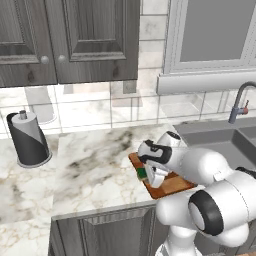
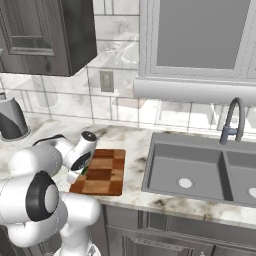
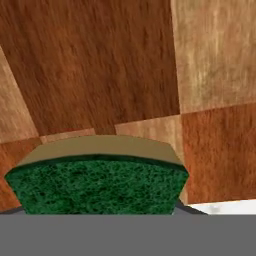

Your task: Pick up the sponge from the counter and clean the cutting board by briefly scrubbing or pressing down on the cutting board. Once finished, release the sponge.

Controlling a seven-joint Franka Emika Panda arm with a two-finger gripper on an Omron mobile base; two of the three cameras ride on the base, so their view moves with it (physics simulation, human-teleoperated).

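Observation:
The checkered wooden cutting board (image 2: 105, 172) lies on the white marble counter (image 1: 90, 160), just left of the sink. My gripper (image 1: 149, 176) points down over the board's left part, shut on the sponge (image 1: 142, 173). In the hand view the sponge (image 3: 97, 182) sits close up, its dark green scrub side toward the camera and its yellow layer beyond, right over the cutting board (image 3: 100, 65). The fingertips are hidden by the sponge. I cannot tell whether the sponge touches the wood. A sliver of counter (image 3: 227, 206) shows at the board's edge.
A paper towel roll on a dark holder (image 1: 27, 140) stands at the counter's back left. The grey sink (image 2: 200, 175) with its faucet (image 2: 232, 120) lies right of the board. Dark wall cabinets (image 1: 70, 40) hang above. The counter's front edge runs just below the board.

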